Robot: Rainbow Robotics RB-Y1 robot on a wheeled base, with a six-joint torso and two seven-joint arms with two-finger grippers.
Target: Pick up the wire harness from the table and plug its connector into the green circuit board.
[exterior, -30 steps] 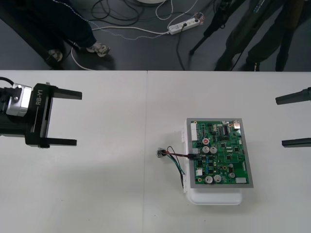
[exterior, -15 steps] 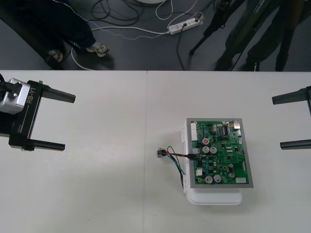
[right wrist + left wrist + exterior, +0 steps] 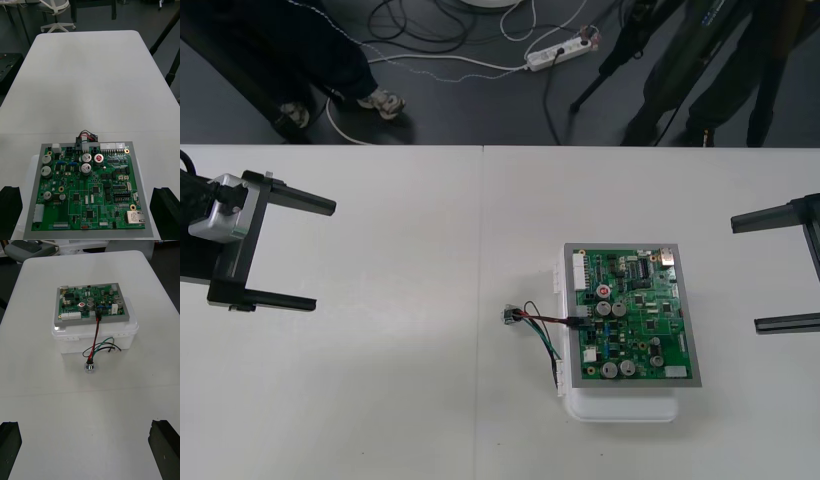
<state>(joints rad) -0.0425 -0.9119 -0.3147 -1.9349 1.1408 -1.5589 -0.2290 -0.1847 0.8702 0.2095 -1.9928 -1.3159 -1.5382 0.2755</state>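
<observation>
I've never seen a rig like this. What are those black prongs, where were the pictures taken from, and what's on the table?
This is a two-armed robot. One camera looks down from above; the other two sit on its wrists. The prongs are its two-finger grippers: the left gripper and the right gripper, both open, holding nothing, each at its own side. On the plain light table stands a green circuit board on a white base. The small wire harness has its black plug in the board's edge; its round metal socket lies on the table beside the base.
</observation>
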